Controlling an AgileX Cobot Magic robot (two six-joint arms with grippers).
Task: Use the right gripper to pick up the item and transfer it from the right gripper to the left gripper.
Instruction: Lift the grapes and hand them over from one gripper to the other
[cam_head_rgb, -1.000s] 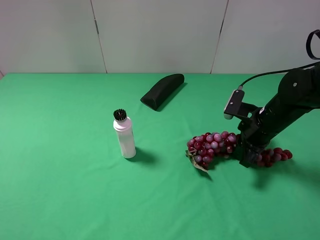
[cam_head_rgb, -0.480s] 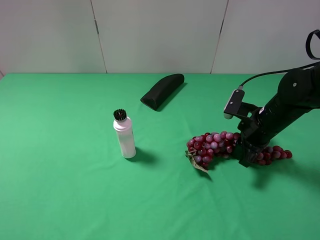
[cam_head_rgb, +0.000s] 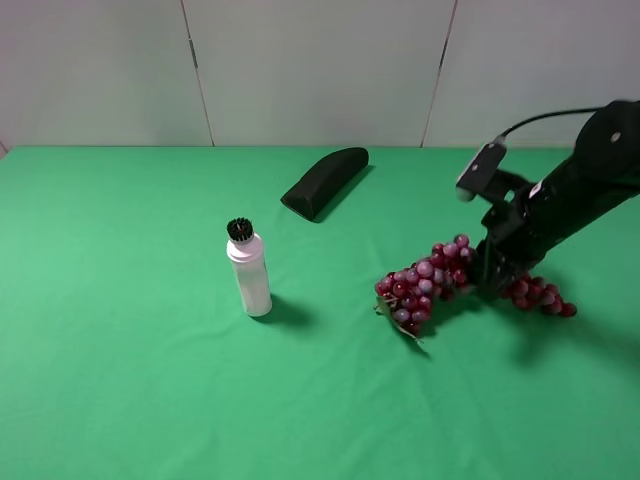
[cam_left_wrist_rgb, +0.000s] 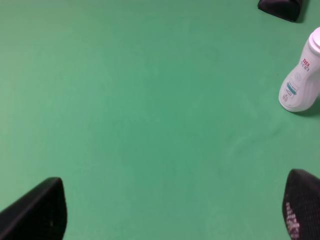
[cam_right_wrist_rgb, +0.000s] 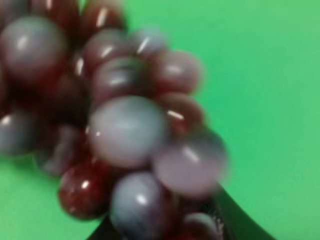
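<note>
Grape bunch (cam_head_rgb: 425, 283) is clamped round its middle in your right hand (cam_head_rgb: 491, 284), both ends drooping. Leafy end's on or just above the green bench (cam_head_rgb: 150, 380), can't tell which. Your left hand (cam_left_wrist_rgb: 170, 212) is spread wide, gripping nothing.

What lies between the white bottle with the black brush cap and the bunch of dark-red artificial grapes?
Nothing: between the bottle and the grapes only bare green cloth shows, in the exterior high view.

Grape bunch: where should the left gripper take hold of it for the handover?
Grip the grape bunch at its thick leafy end, probably coming from the left of the high view: that end sticks out clear of the right gripper, which clamps the middle.
</note>
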